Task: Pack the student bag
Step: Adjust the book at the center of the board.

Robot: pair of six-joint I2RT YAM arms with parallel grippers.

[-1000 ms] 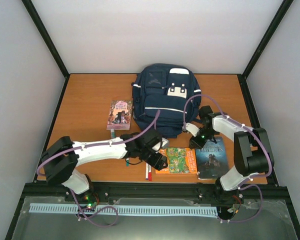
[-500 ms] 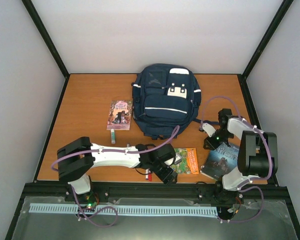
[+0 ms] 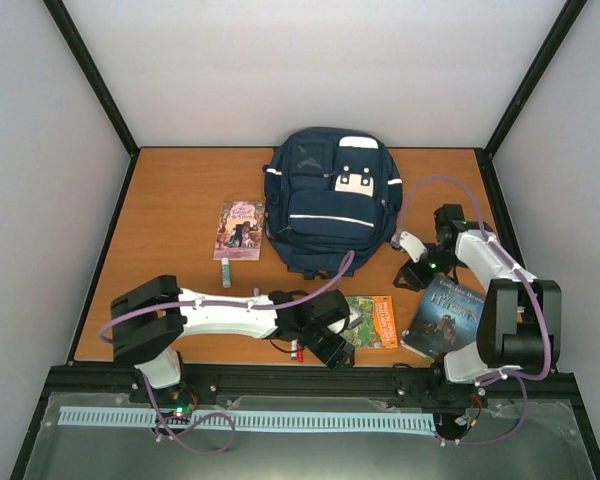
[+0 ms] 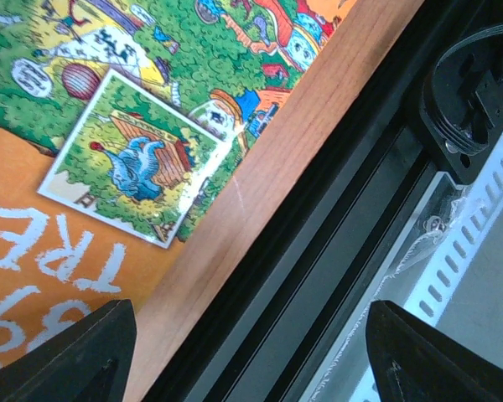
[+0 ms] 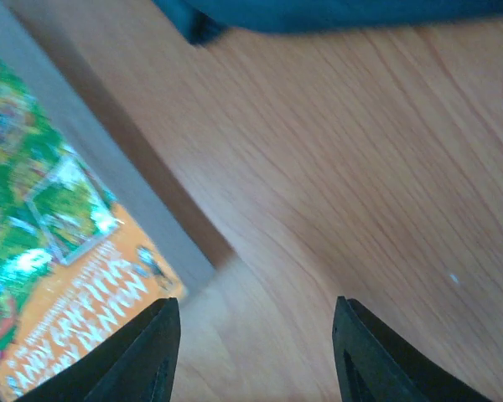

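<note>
- The student bag (image 3: 330,200) lies flat on the table (image 3: 170,200) in the upper centre of the top view, against the far edge, with its top end pointing away from the arms.
- It is navy blue fabric. A thin white stripe crosses the front pocket, short white marks sit at both sides, one white-grey patch is at the top and another with two dark spots is just below it.
- Whether its zips are open I cannot tell.
- The left fingers (image 3: 332,350) are at the lower centre, over the near table edge just beside an orange and green book (image 3: 372,320) and a red pen (image 3: 297,350). In the wrist view they stand apart with nothing between them.
- The right fingers (image 3: 415,275) are right of centre, between the bag's lower right corner and a dark book (image 3: 445,315). They are spread and empty over bare wood.
- A pink book (image 3: 240,228) and a glue stick (image 3: 225,268) lie left of the bag.
</note>
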